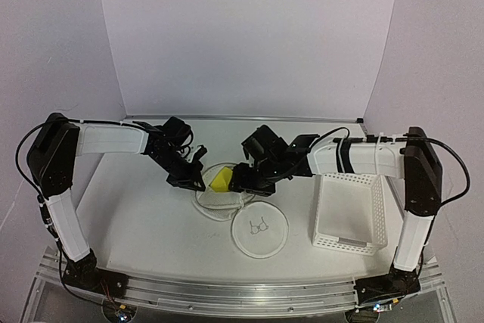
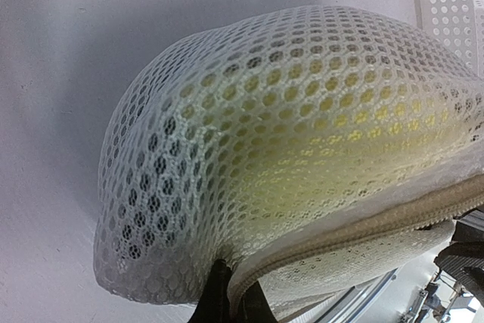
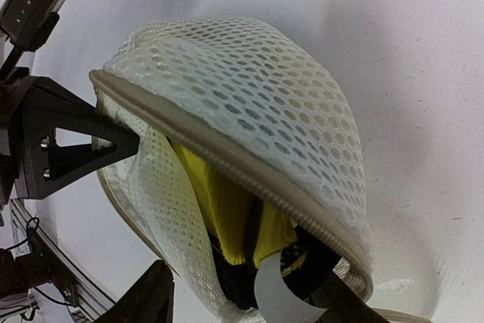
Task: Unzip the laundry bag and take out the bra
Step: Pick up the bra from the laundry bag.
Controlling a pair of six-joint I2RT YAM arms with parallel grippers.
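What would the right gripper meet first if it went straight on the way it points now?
Most likely the yellow bra inside the open laundry bag; the right gripper sits at the bag's mouth, though depth is unclear.

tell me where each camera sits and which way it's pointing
top external: above and behind the robot, facing down at the table; left gripper, right gripper show.
left wrist: left arm, close against the laundry bag; one dark fingertip shows.
right wrist: faces into the bag's opening at the yellow bra; own finger shows.
shared: both wrists see the bag.
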